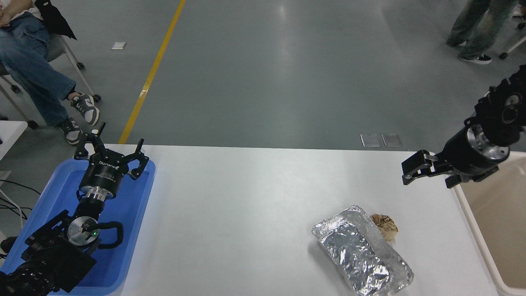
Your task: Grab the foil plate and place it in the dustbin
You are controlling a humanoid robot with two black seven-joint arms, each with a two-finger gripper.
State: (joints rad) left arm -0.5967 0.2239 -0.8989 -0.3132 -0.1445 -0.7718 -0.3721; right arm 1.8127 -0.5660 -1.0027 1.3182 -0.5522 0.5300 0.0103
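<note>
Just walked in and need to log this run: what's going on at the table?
The right claw hangs open above the table's right side, holding nothing. The foil plate lies untouched on the white table, a crumpled brown paper ball against its far edge. The beige dustbin waits at the right edge. The left claw sits parked over a blue tray.

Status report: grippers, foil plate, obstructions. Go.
Left gripper open, parked over blue tray. Right gripper empty, above table, short of foil plate. Plate flat on table, untouched; dustbin at right. Brown paper ball against plate's far rim.
</note>
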